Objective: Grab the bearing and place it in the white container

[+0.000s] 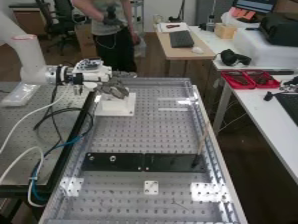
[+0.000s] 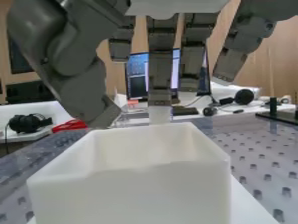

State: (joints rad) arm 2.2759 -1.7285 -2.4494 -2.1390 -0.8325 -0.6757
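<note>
Bench [image 1: 140, 132], with a perforated top, stretches from near to far. The white arm [image 1: 30, 60] comes in over its far part from the left. Across the near part lies a long black plate [image 1: 174, 161], reaching from the left side towards the right. Towards the far left, a flat white base [image 1: 126, 111] sits on the bench. The hand [image 1: 116, 91] is above it, its dark grey fingers reaching out level to the right, fairly straight and spread apart, the thumb held away from them. Just below the fingers, a white open-topped container [image 2: 133, 200] stands upright on the base. Smallest are two pale rings [image 1: 112, 158] at the black plate's left end; whether either is the bearing, I cannot tell.
</note>
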